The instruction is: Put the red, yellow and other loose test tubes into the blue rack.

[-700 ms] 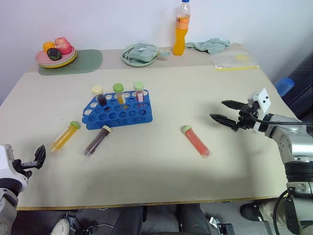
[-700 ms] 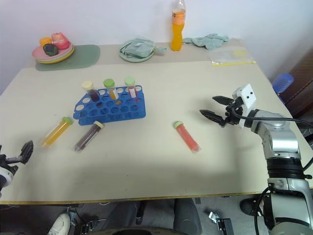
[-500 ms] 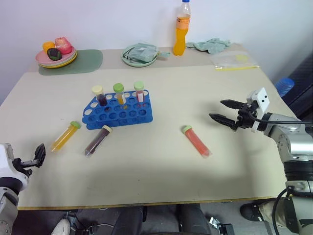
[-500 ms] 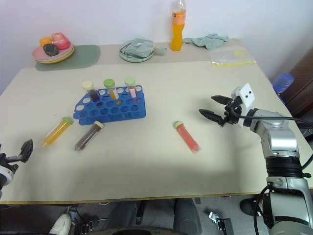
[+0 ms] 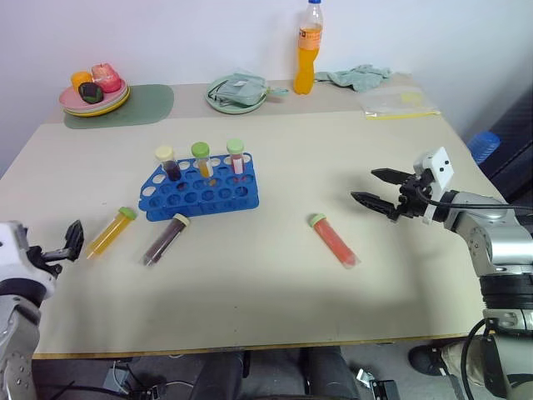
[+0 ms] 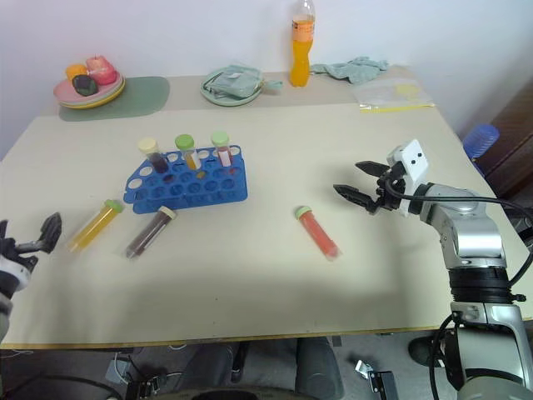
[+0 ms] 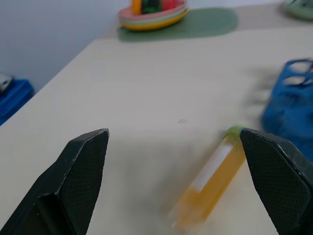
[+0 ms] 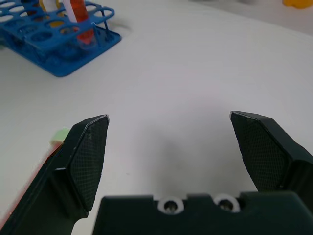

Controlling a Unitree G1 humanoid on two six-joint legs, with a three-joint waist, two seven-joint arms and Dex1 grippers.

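Note:
The blue rack (image 5: 200, 190) stands left of the table's centre with three capped tubes upright in its far row. Three loose test tubes lie on the table. The yellow one (image 5: 111, 232) and the dark purple one (image 5: 165, 240) are just in front of the rack, and the red one (image 5: 336, 242) lies to the right of centre. My left gripper (image 5: 71, 243) is open at the table's left edge, pointing at the yellow tube (image 7: 210, 183). My right gripper (image 5: 364, 185) is open and empty, a short way right of the red tube (image 8: 57, 137).
Along the far edge are a tall orange drink bottle (image 5: 309, 50), a pale green plate (image 5: 237, 93) with a cloth on it, a plate of fruit (image 5: 94, 93) on a green mat, a crumpled cloth (image 5: 358, 77) and a clear plastic bag (image 5: 398, 102).
My left gripper has come forward and up toward the yellow tube. My right gripper has edged slightly left toward the red tube. The tubes have not moved.

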